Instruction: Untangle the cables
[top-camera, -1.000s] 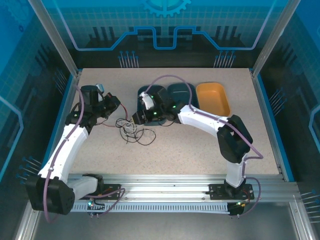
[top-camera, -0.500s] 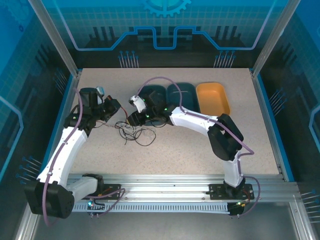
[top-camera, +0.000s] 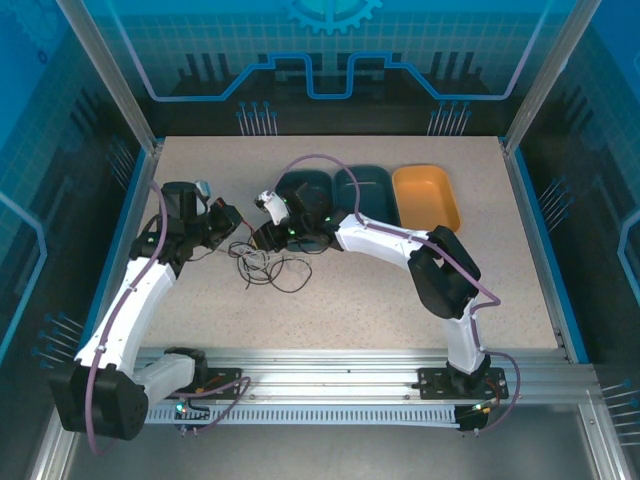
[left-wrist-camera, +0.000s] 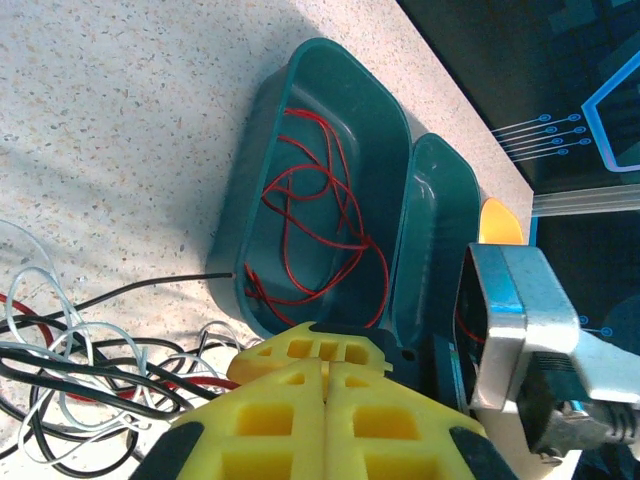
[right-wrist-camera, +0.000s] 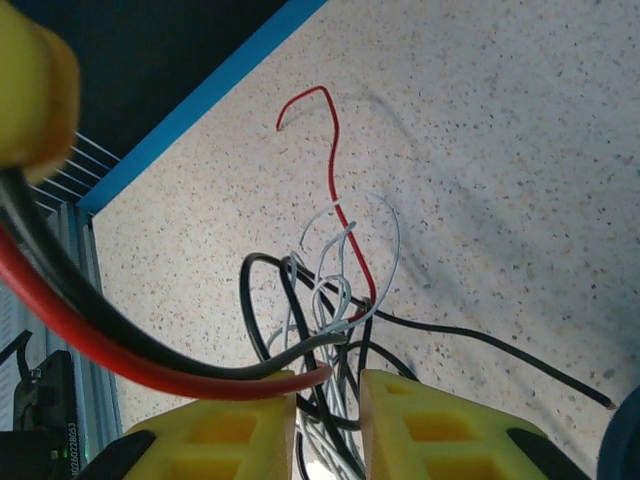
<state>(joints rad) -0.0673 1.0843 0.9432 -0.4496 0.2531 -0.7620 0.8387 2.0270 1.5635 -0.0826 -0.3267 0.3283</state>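
While your left gripper (top-camera: 232, 222) has its yellow fingers pressed flat together, the left wrist view does not let you tell whether a strand is caught in the seam. Your right gripper (top-camera: 262, 236) sits just beside it, almost tip to tip. Its fingers stand a little apart, with several strands of the cables (top-camera: 266, 266) running through the gap, and nothing looks pinched there.

From the right wrist you see black, white and red strands bunched directly ahead of the right gripper (right-wrist-camera: 328, 400). One red end curls up farther ahead, and one black strand trails off to its right across the counter (right-wrist-camera: 480, 130). A red strand and a black one, close to the lens, sweep in from a yellow finger (right-wrist-camera: 30, 90) at the upper left and reach the gap.

From the left wrist, the cables (left-wrist-camera: 90, 370) lie on the counter to the left of the closed left gripper (left-wrist-camera: 325, 385). Beyond that gripper stands a dark green tray (left-wrist-camera: 252, 200) holding a looped red cable (left-wrist-camera: 310, 215). Next comes a second green tray (left-wrist-camera: 435, 230), with an orange tray (left-wrist-camera: 497, 222) past it.
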